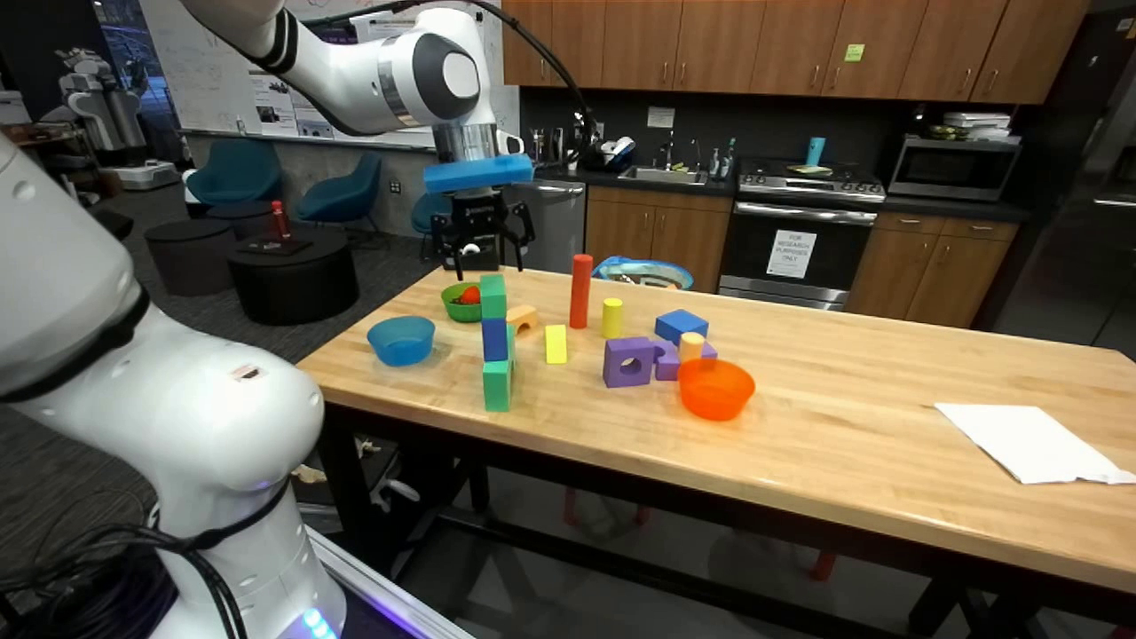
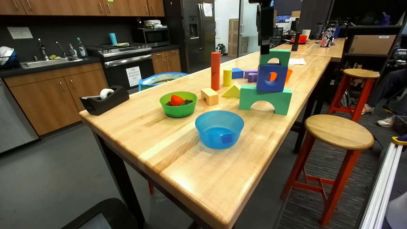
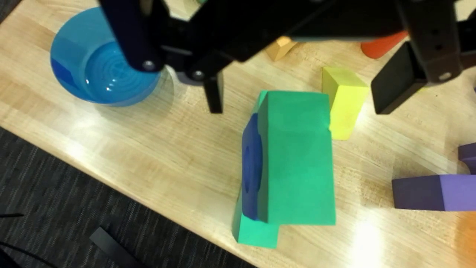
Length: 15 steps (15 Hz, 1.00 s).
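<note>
My gripper (image 1: 489, 269) is open and empty above the table, its fingers spread wide in the wrist view (image 3: 298, 111). Below it stands a stack of foam blocks. A small green arch (image 2: 276, 56) is on top, a blue block with a round hole (image 2: 262, 85) is in the middle, and a larger green arch (image 2: 249, 97) is at the bottom. In the wrist view the top green arch (image 3: 301, 160) lies just below the gap between the fingertips, apart from them. A yellow triangular block (image 3: 347, 108) lies beside the stack, near the right fingertip.
A blue bowl (image 2: 219, 127), a green bowl (image 2: 178, 110) holding a red item, and an orange arch (image 2: 210, 96) are near. A red cylinder (image 1: 580, 293) and yellow cylinder (image 1: 612, 318) stand upright. Purple blocks (image 1: 615, 373), an orange bowl (image 1: 715, 392), paper (image 1: 1021, 435) and a tape dispenser (image 2: 106, 100) also show.
</note>
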Each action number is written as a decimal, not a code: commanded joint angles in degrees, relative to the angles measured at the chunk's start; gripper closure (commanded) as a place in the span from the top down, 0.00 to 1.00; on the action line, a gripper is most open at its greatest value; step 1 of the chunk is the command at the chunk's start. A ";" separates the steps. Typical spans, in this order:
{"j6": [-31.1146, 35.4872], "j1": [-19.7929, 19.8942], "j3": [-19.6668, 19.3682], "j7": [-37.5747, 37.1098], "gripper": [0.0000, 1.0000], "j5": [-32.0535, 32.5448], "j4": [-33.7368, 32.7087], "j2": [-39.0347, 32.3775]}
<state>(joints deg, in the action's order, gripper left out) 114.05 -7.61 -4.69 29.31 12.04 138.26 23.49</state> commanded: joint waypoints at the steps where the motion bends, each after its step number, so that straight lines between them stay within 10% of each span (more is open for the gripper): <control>1: 0.74 0.64 1.29 1.28 1.00 0.92 -0.13 1.53; 15: 7.10 -0.07 -0.33 15.23 1.00 0.79 -1.40 5.76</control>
<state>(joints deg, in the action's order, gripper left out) 119.94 -7.67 -3.75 40.53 13.58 137.51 27.68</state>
